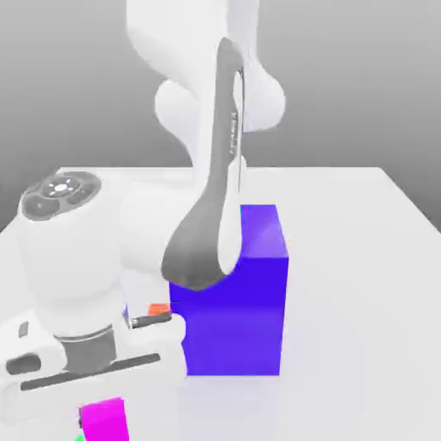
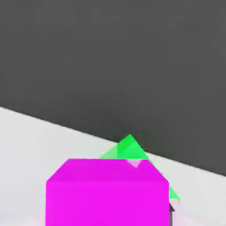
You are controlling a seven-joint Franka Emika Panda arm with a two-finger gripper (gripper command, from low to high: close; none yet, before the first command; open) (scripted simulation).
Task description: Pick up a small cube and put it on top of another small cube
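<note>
the white panda arm bends down over the white table (image 1: 370, 258), its hand low at the exterior view's lower left. the magenta cube (image 1: 105, 420) sits directly under the hand, at the gripper (image 1: 102, 412). whether the fingers are apart or clamped on the cube cannot be told. a sliver of the green cube (image 1: 80, 437) shows just below and beside the magenta one, at the frame's lower edge. in the hand view the magenta cube (image 2: 107, 193) lies in front of the green cube (image 2: 129, 148), overlapping it; contact between them cannot be confirmed. a large blue-purple block (image 1: 234, 297) stands on the table to the exterior view's right of the hand. a small orange-red cube (image 1: 158, 309) rests just beside that block's left face.
</note>
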